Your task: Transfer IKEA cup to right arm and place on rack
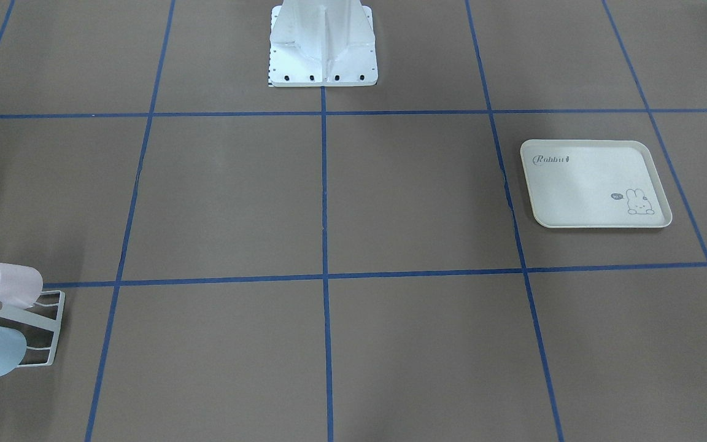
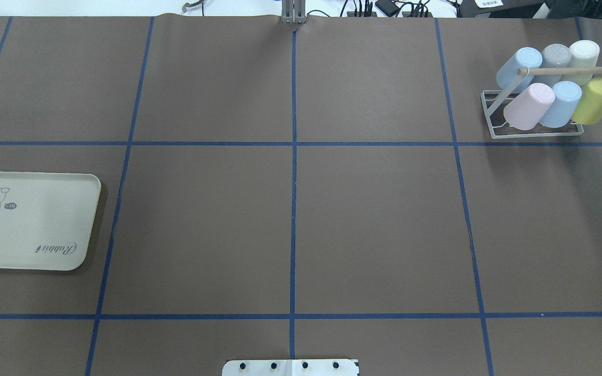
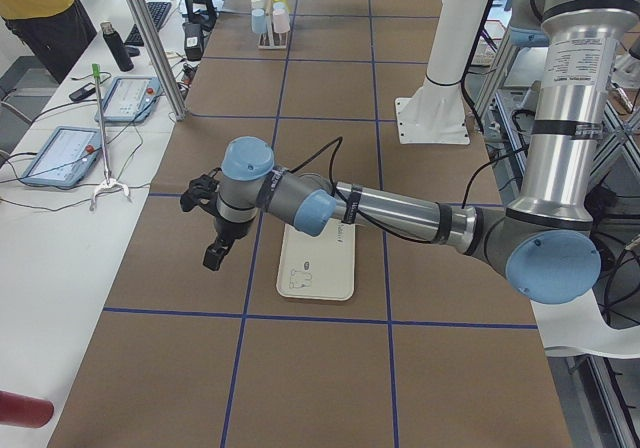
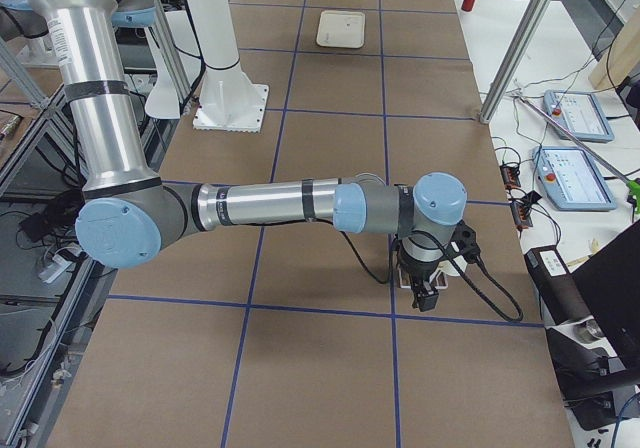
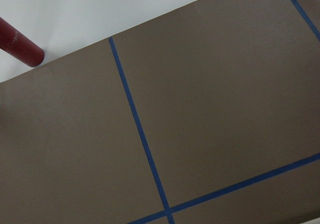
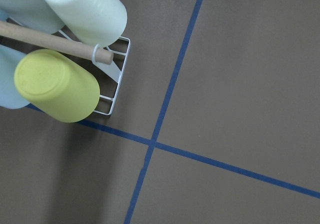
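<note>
The white wire rack [image 2: 536,134] with its wooden rod [image 2: 572,69] stands at the table's far right and holds several upturned IKEA cups, among them pink [image 2: 528,106], blue [image 2: 562,103] and yellow-green [image 2: 596,100]. The right wrist view looks down on the yellow-green cup [image 6: 55,86] and a cream cup [image 6: 85,11] at the rack's end. My right gripper [image 4: 427,296] hangs above that spot, holding no cup. My left gripper [image 3: 215,253] hovers beside the tray with no cup in it. Both show only in side views, and they are open.
A cream rabbit tray [image 2: 32,222] lies bare at the table's left. The white robot base [image 1: 323,46] stands at the near middle edge. A red cylinder [image 5: 20,46] lies off the table's left end. A person [image 3: 45,8] and tablets are at the side bench.
</note>
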You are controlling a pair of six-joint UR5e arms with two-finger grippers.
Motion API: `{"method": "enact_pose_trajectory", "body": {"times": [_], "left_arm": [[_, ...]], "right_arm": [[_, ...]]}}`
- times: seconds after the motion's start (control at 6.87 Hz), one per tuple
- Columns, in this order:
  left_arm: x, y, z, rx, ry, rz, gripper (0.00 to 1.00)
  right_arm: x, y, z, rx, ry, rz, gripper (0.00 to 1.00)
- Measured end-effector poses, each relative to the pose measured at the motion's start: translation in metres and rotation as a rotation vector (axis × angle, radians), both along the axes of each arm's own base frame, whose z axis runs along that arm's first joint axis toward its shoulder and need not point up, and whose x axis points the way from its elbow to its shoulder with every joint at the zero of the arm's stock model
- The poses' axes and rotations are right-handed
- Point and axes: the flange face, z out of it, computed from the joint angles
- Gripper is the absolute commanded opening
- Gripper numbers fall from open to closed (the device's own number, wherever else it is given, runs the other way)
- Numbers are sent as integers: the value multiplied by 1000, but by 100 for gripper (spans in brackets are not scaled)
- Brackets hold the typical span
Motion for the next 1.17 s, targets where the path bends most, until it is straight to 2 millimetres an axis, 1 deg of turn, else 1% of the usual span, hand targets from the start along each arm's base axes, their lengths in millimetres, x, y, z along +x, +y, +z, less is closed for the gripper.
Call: {"method": "enact_pose_trajectory", "body": {"times": [0.15,0.58,0.73,0.87,1.02,1.17], "left_arm": [[3,8,9,0,14,12,100],[12,16,7,5,111,69,100],[12,16,7,4,117,74,100],[12,17,9,1,118,75,100],[12,16,14,-8,117,75,100],[13,16,19,-14,116,76,100]], "right_arm": [[-1,12,8,-10,-6,0,100],[-3,51,33,-35,-4,-7,100],[-4,61,38,-34,0,-9,100],[-3,65,40,-34,2,-7,100],[-3,67,41,-36,5,-3,100],[1,68,41,-38,8,6,100]]}}
